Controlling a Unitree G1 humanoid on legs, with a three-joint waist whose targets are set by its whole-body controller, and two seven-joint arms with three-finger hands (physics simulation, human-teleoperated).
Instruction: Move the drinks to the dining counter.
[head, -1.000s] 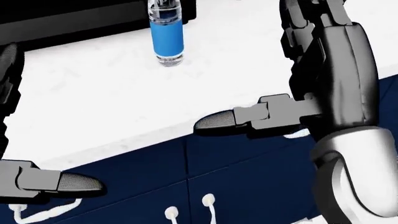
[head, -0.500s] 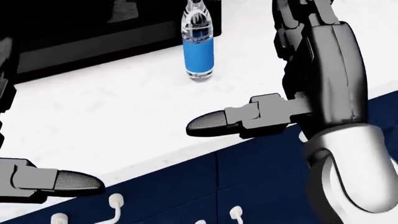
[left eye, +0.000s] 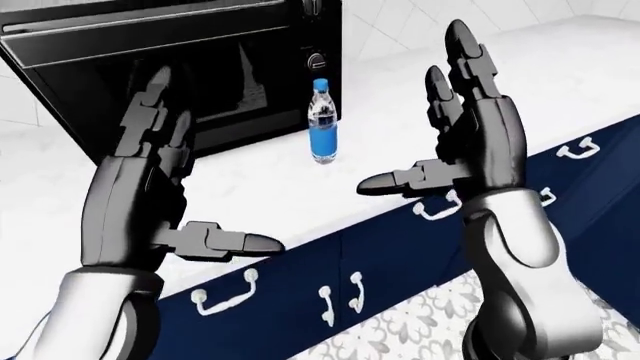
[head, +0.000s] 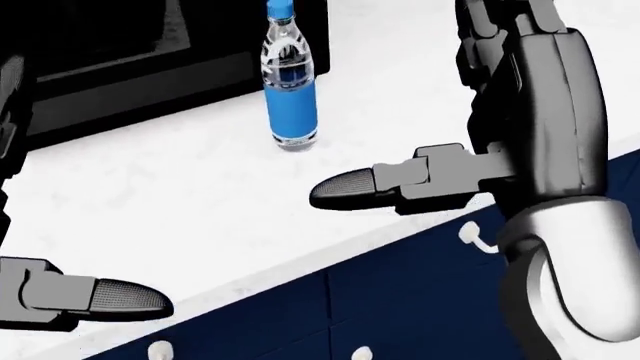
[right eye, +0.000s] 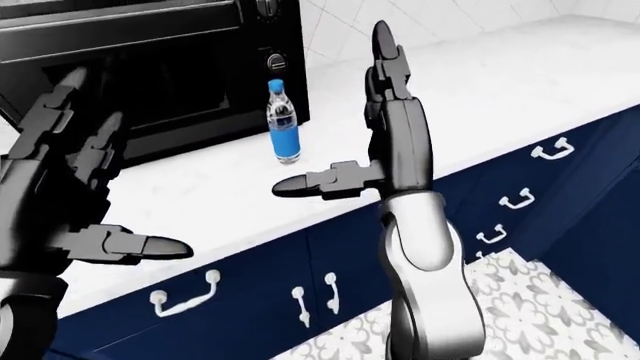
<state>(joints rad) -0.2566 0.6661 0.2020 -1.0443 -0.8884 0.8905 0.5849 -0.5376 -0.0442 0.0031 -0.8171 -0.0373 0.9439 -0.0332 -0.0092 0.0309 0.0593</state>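
Here a water bottle (left eye: 322, 121) stands upright on the white bench (left eye: 250, 187), centre of the left-eye view, just beside a black oven (left eye: 150, 67). Left hand (left eye: 140, 202) and right hand (left eye: 480, 142) are raised, fingers (left eye: 460, 45) spread, holding nothing.

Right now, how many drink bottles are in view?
1. A blue-labelled water bottle stands upright on the white counter, beside the black microwave, untouched by either hand. More drinks may sit outside the frame.

Bare counter (left eye: 250, 187) around bottle (left eye: 322, 124); microwave (left eye: 170, 67) just behind.
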